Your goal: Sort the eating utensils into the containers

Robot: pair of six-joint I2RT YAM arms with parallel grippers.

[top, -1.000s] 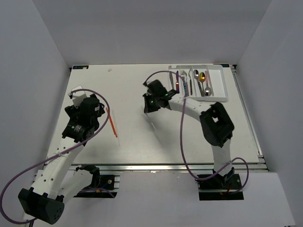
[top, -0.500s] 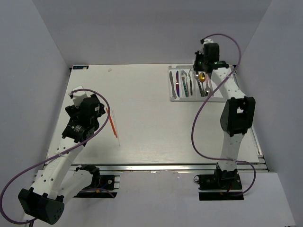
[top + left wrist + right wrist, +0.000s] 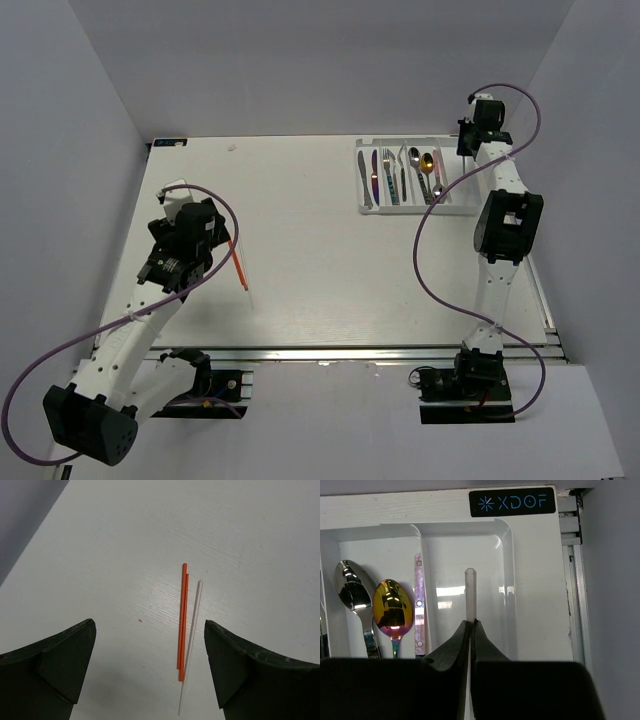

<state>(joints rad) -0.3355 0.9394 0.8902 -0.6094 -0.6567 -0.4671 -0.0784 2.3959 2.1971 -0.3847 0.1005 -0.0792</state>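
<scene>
Two orange chopsticks [image 3: 182,625] lie beside one pale chopstick [image 3: 192,630].

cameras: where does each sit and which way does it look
top external: above, behind the bases, facing down at the table; left arm, right arm show.
left wrist: faces down past open left pincer at orange chopsticks, pale chopstick.
right wrist: faces down into the tray; shut right pincer grips a clear chopstick.
shared: top and left wrist show the orange chopsticks.
</scene>
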